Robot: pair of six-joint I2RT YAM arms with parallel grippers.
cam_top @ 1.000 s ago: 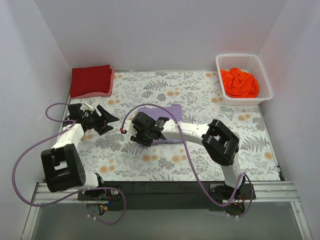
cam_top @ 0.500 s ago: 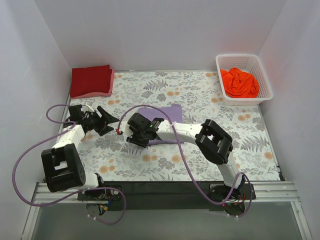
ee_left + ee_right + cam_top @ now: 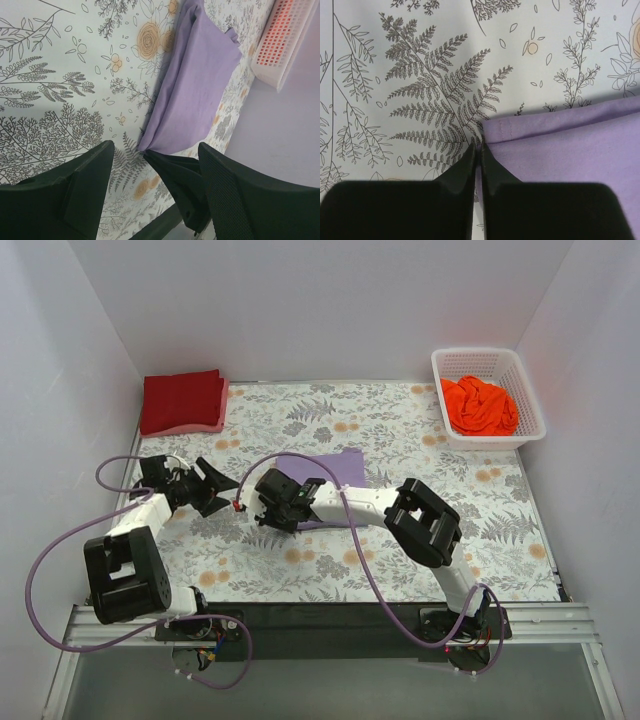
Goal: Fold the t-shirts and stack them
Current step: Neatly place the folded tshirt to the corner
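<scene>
While the left hand (image 3: 222, 490) hangs released, its two black fingers (image 3: 90, 185) spread wide over the worktop's floral leaf-patterned cloth (image 3: 400, 430), the right hand (image 3: 479, 147) is down at the near left corner of the flat, folded lavender-purple cloth t-shirt (image 3: 330, 465) with its fingers clenched together on the hemmed edge there. That shirt lies about mid-worktop, partly hidden under the right arm in the top view, and it stretches away from the pinched corner towards the far right. The left hand is just beside that same corner, touching neither the shirt nor the other hand. The dark red cloth t-shirt (image 3: 182, 400) sits folded in the far left corner. The bright orange cloth t-shirt (image 3: 480, 405) lies crumpled inside the white plastic lattice basket (image 3: 490, 353) at the far right corner.
</scene>
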